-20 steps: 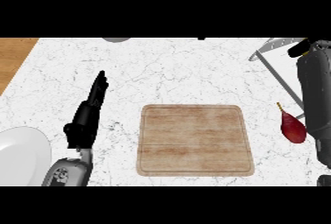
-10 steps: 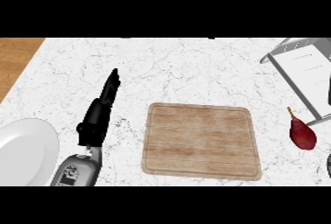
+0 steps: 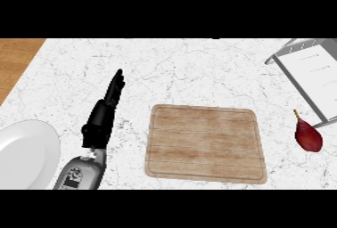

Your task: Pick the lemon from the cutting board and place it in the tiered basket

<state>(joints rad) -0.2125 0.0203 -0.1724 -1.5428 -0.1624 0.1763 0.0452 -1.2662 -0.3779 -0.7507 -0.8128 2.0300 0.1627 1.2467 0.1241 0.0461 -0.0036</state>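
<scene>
Resting left robot hand point(image 3: 105, 111) beside cutting board point(image 3: 205, 142), fingers straight, together. Lemon unseen, none on board; possibly in tiered basket point(image 3: 309, 80). No right robot hand in view. Locate lemon before reaching.

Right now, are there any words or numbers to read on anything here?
None: no words, numbers or signs can be read.
Cutting board: only wood grain.
Plate: plain white.
Tiered basket: faint lines, no letters.
Grey forearm: dark marks, too blurred to read.
</scene>
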